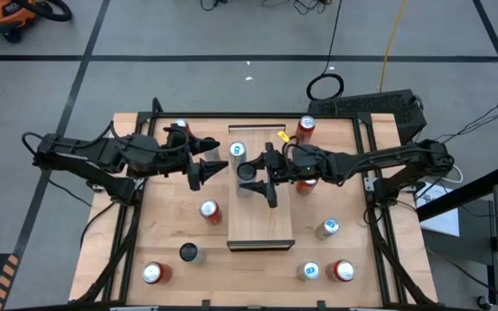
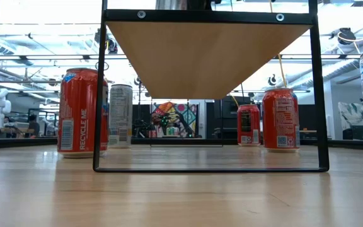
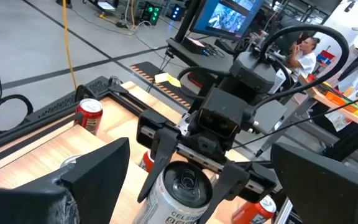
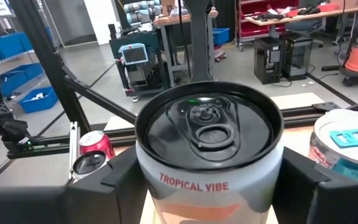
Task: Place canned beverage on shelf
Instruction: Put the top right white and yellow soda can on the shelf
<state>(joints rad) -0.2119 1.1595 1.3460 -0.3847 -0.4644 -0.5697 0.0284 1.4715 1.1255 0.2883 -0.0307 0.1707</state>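
1. Can (image 4: 207, 155) with a dark lid, centre frame above the shelf (image 1: 260, 194), looks rigid, smooth and likely slippery.
2. We see the right gripper (image 1: 260, 179) clamped around its sides, a sound place to hold.
3. We see the left gripper (image 1: 207, 168) spread wide, empty, beside it.

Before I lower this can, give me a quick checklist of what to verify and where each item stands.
1. Right gripper holds the black-topped can: ok, a finger on each side.
2. Can upright: ok, lid faces up.
3. Can over the shelf: ok in the high view.
4. Can's base touching the shelf: cannot tell.
5. Clear of the blue-tab can already on the shelf: ok, a gap shows.
6. Left gripper out of the way: not ok, open and close beside the shelf's edge.
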